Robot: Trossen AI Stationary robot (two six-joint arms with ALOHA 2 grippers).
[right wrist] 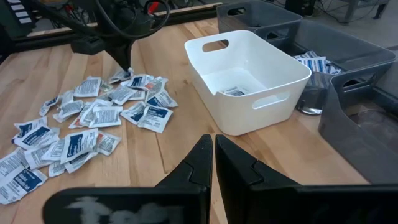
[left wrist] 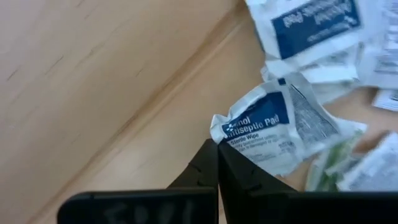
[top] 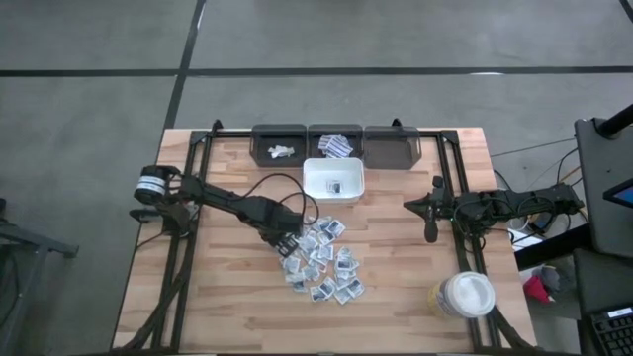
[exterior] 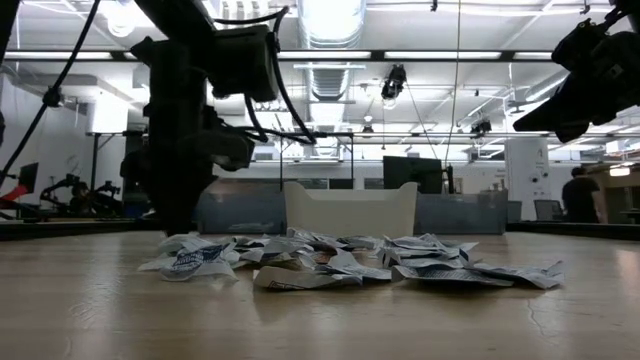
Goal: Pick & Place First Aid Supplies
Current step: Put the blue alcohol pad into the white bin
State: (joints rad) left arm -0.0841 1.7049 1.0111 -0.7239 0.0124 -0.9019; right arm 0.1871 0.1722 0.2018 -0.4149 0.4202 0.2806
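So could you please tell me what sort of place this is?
Probably a robotics lab or workshop: a pale wooden workbench, bright ceiling strip lights over exposed ducting, and dark computer monitors beyond.

Both arms dark, jointed, matte. Left arm (top: 223,203): white band with dark markings at its base, 9 o'clock end; black cable looping over it. Right arm (top: 504,205): dark cabling alongside.
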